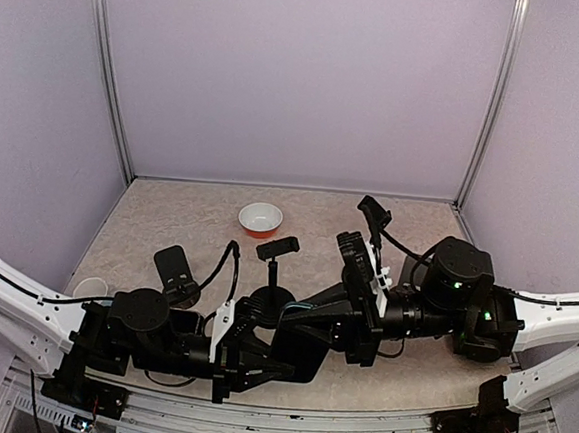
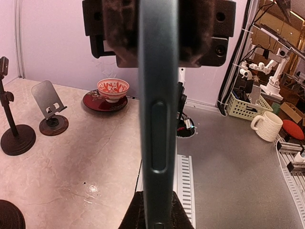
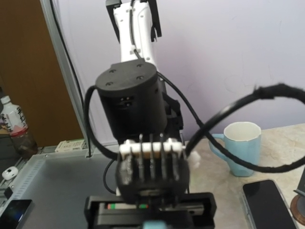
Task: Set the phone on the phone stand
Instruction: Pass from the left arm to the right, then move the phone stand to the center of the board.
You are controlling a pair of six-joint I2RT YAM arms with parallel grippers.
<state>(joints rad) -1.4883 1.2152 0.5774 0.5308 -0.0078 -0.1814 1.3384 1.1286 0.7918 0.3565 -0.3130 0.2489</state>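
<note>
The phone point(image 2: 158, 119) is a dark teal slab, seen edge-on in the left wrist view. It hangs above the table between both arms point(image 1: 306, 323). My left gripper point(image 2: 155, 217) is opening at its near end. My right gripper point(image 2: 157, 38) is closed on its far end with fuzzy pads on either side. In the right wrist view only a teal tip of the phone point(image 3: 155, 224) shows. The phone stand point(image 2: 47, 102), a grey tilted plate on a round base, stands at the left point(image 1: 175, 266), apart from the phone.
A tall black clamp stand point(image 1: 276, 266) rises behind the grippers point(image 2: 12, 129). A red-and-white bowl point(image 1: 260, 217) sits on a dark saucer point(image 2: 102, 102) at the back. A pale blue mug point(image 3: 238, 143) is at the left edge point(image 1: 90, 287). A dark flat slab point(image 3: 264, 205) lies near it.
</note>
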